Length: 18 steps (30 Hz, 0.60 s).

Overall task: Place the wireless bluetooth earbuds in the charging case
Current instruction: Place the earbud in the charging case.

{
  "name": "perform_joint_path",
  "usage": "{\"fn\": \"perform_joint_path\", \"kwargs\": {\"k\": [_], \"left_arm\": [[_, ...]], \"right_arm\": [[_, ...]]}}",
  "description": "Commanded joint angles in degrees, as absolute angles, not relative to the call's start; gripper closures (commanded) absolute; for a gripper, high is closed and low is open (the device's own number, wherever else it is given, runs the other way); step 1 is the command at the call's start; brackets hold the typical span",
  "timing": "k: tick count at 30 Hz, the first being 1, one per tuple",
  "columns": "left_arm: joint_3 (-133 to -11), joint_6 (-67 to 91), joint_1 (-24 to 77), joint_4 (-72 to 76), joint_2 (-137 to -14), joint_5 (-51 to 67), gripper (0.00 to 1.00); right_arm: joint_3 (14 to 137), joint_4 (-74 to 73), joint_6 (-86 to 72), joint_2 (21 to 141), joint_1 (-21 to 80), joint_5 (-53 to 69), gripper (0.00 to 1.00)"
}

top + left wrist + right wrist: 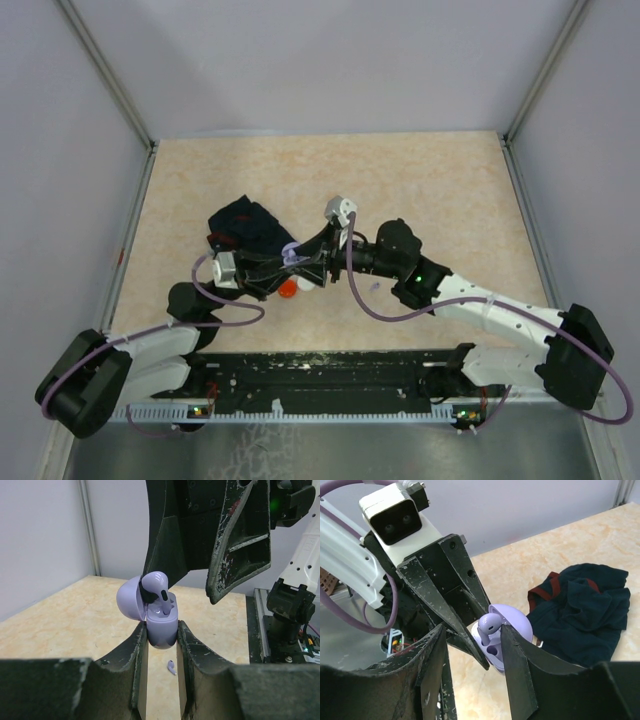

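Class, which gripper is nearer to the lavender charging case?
Left. The left gripper clamps the charging case by its lower body; the right gripper hangs just above it, beside the half-seated earbud.

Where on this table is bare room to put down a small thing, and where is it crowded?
Bare: the far strip of the table between the dark cloth and the back wall, and the right side beyond the right arm. Crowded: the middle, where the left gripper, holding the lavender charging case, meets the right gripper beside the cloth.
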<state>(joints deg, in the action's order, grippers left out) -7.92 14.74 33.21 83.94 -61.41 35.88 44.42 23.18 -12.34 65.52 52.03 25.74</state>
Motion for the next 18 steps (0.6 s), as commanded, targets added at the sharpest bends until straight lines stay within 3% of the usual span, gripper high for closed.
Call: {"fn": "perform_joint_path", "kwargs": {"k": [1,11,18], "left_arm": [[-7.38,14.63,33.42,88.90,-60.65,36.21,1.00],[-6.85,13.92,33.40,88.32,-60.99,34.92,1.00],[-7.34,8.59,33.44,78.18,-58.50,33.73,1.00]], "right_arm": [[47.43,20.49,-10.74,65.50,52.16,20.20,0.51],[49.17,17.01,-10.60,65.05,52.18,17.98,0.42],[54.51,7.64,-11.41,64.25,52.12,16.53,0.41]]}}
